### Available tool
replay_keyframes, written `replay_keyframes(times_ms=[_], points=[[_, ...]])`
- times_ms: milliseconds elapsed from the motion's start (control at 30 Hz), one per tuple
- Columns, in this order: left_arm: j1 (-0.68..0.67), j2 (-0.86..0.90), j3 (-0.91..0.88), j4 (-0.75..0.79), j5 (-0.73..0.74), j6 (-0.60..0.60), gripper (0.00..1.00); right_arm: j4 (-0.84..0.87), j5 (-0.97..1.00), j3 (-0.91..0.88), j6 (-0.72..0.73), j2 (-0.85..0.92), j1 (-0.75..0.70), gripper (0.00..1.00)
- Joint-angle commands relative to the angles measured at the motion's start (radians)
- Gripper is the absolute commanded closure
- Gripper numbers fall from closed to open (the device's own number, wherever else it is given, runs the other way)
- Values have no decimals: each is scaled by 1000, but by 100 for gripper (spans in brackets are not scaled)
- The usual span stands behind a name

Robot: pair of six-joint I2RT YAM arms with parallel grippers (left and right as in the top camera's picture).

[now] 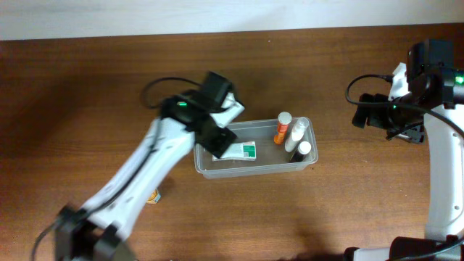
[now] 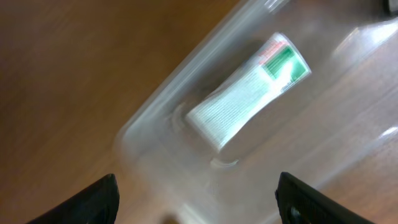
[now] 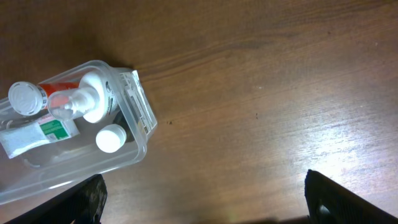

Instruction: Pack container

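1. Container (image 1: 261, 171) noted mid-bench; tube (image 2: 249, 99) lying inside, bottles (image 3: 93, 106) crowded at its right end.
2. Left pincer (image 2: 196, 193) seen apart, empty, low over the tube. The tub's wall could be clipped if it is raised askew, and the light tub dragged.
3. Bottles could be toppled by any such jolt.
4. Right pincer (image 3: 205, 186) apart, empty, well clear.
5. Small unidentified item (image 1: 152, 196) beside the left arm could be swept off.

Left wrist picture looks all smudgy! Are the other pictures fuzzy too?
Left wrist view: yes, smeared; the white-and-green tube in the container looks streaky. Right wrist view: sharp, with bright glare on the wooden table. Overhead view: clear except for the blurred left arm, and evenly lit.
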Motion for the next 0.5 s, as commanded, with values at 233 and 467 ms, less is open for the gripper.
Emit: replay_keyframes(times_ms=[233,467], points=[[445,-299,11,-257,-15,-514,1,4,-10,-3,-11,-11,-3,7],[554,-298,-233,-208,35,-549,1,4,-10,-3,-11,-11,-3,7]])
